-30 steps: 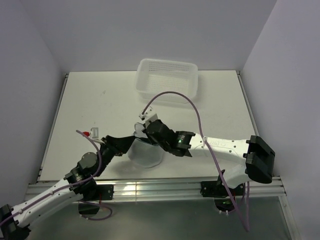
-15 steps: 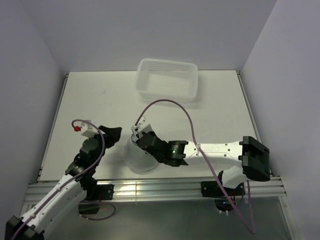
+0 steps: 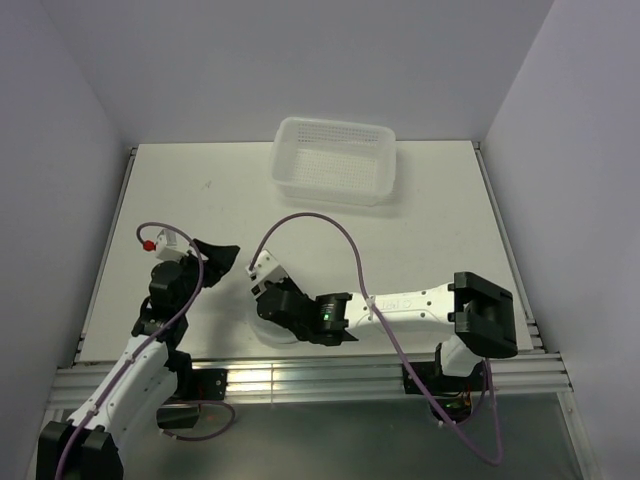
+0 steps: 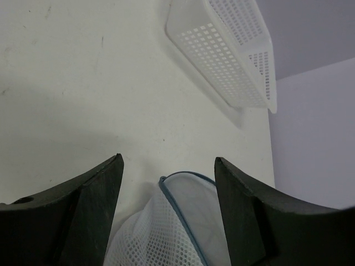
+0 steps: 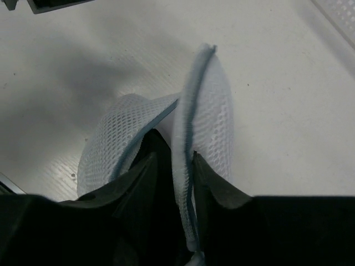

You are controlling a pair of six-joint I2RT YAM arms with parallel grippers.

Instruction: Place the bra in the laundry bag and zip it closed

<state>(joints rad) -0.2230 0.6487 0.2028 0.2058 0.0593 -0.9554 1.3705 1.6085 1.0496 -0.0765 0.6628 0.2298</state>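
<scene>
The laundry bag [image 5: 208, 111] is a white mesh pod with a blue-grey zipper rim, standing half open near the table's front edge. In the top view the bag [image 3: 268, 323] is mostly hidden under my right arm. My right gripper [image 5: 173, 158] is opening around the rim of one mesh half. A black shape [image 5: 157, 145] between the two halves looks like the bra; little of it shows. My left gripper [image 4: 167, 160] is open and empty, held left of the bag [image 4: 166, 227] and apart from it. It also shows in the top view [image 3: 218, 256], as does my right gripper [image 3: 262, 287].
A white perforated plastic basket [image 3: 335, 160] stands at the back centre of the table; it also shows in the left wrist view [image 4: 222, 50]. A purple cable [image 3: 310, 218] loops above my right arm. Grey walls close in both sides.
My left gripper has come off the bag and drawn back to the left. My right gripper has moved left and toward the front edge, now letting go of the bag's rim.
</scene>
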